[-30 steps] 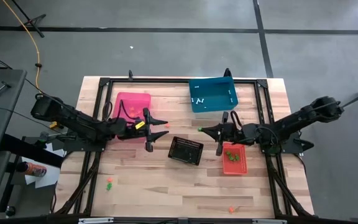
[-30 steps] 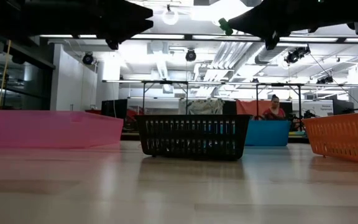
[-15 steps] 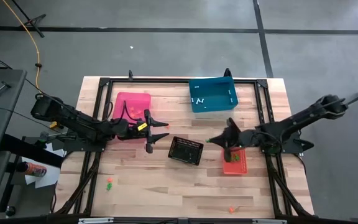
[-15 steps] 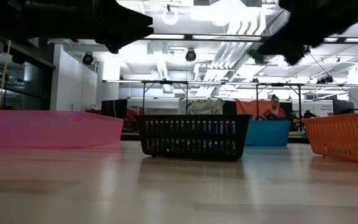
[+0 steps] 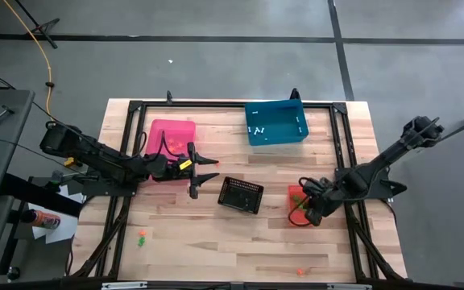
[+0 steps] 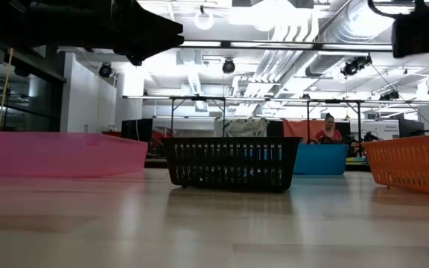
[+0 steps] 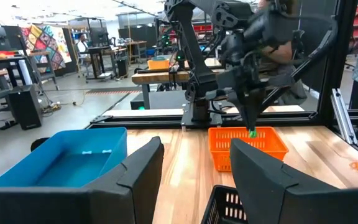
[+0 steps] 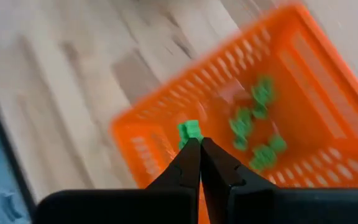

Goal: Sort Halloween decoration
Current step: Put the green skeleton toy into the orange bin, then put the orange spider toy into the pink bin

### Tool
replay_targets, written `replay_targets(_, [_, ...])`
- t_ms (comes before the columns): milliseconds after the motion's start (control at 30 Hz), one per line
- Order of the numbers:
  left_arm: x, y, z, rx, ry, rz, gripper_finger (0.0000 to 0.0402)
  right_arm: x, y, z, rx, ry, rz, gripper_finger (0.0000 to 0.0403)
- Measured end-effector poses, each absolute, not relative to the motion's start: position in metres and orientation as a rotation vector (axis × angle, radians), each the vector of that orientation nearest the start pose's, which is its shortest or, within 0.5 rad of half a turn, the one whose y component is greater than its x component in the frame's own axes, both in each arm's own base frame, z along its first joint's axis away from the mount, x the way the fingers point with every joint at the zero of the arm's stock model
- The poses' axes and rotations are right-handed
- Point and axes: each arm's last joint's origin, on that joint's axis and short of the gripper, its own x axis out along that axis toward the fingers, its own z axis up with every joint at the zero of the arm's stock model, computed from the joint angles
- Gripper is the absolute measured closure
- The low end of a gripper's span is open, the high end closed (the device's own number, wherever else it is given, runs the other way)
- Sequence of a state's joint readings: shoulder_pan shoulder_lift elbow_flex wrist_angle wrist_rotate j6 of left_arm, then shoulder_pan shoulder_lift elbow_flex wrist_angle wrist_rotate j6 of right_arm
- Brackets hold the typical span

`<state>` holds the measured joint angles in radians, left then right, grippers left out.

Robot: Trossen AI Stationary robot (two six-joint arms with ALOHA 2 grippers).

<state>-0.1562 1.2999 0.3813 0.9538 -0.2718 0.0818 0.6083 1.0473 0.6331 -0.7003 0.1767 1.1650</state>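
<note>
My right gripper [image 5: 307, 211] hangs over the orange bin [image 5: 295, 216], shut on a small green trinket [image 8: 190, 130]. Several more green trinkets [image 8: 253, 124] lie on that bin's floor. White trinkets [image 5: 258, 129] lie in the blue bin [image 5: 275, 122]. Loose orange and green trinkets [image 5: 141, 238] lie on the table near its left near corner, and an orange one [image 5: 300, 271] lies by the near edge. My left gripper [image 5: 208, 171] waits open above the table, between the pink bin [image 5: 170, 137] and the black bin [image 5: 241, 194]. My right gripper pinches the green trinket [image 7: 252, 133] between its two fingertips [image 8: 191, 152]; most of the trinket sticks out past their ends. The fingers point steeply down from above. The trinket is lifted clear, over the orange bin's inside [image 7: 247, 140].
The black bin stands mid-table, just left of the orange bin. The blue bin sits at the far edge, the pink bin at the far left. A black frame [image 5: 135, 109] runs round the table. Bare wood [image 5: 216, 242] lies toward the near edge. A person [image 6: 328, 128] sits in the room beyond.
My right gripper has swung from the table's middle, near the blue bin, toward the near and right edges until it is over the orange bin. It has tipped from level to pointing down, and has stayed shut on the green trinket throughout.
</note>
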Motion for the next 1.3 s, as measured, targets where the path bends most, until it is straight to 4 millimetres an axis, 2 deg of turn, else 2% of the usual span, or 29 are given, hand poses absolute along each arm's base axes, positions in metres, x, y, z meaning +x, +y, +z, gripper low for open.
replay_targets(167, [0.24, -0.03, 0.203, 0.074, -0.03, 0.117, 0.0229, 0.148, 0.1, 0.193, 0.651, 1.169, -0.333, 0.0403])
replay_targets(600, [0.24, -0.03, 0.203, 0.075, -0.029, 0.118, 0.0229, 0.152, 0.098, 0.191, 0.71, 1.162, -0.382, 0.04])
replay_targets(733, [0.24, -0.03, 0.202, 0.076, -0.023, 0.117, 0.0229, 0.153, 0.098, 0.191, 0.711, 1.156, -0.389, 0.0373])
replay_targets(1000, [0.24, -0.03, 0.202, 0.076, -0.022, 0.123, 0.0229, 0.153, 0.098, 0.191, 0.686, 1.156, -0.374, 0.0283])
replay_targets(1100, [0.24, -0.03, 0.202, 0.076, -0.022, 0.124, 0.0229, 0.154, 0.099, 0.192, 0.695, 1.15, -0.36, 0.0268])
replay_targets(1200, [0.24, -0.029, 0.202, 0.072, -0.021, 0.135, 0.0229, 0.159, 0.102, 0.201, 0.701, 1.126, -0.3, 0.0264])
replay_targets(1300, [0.239, -0.028, 0.202, 0.046, -0.022, 0.168, 0.0229, 0.169, 0.108, 0.223, 0.621, 1.012, -0.204, 0.0264])
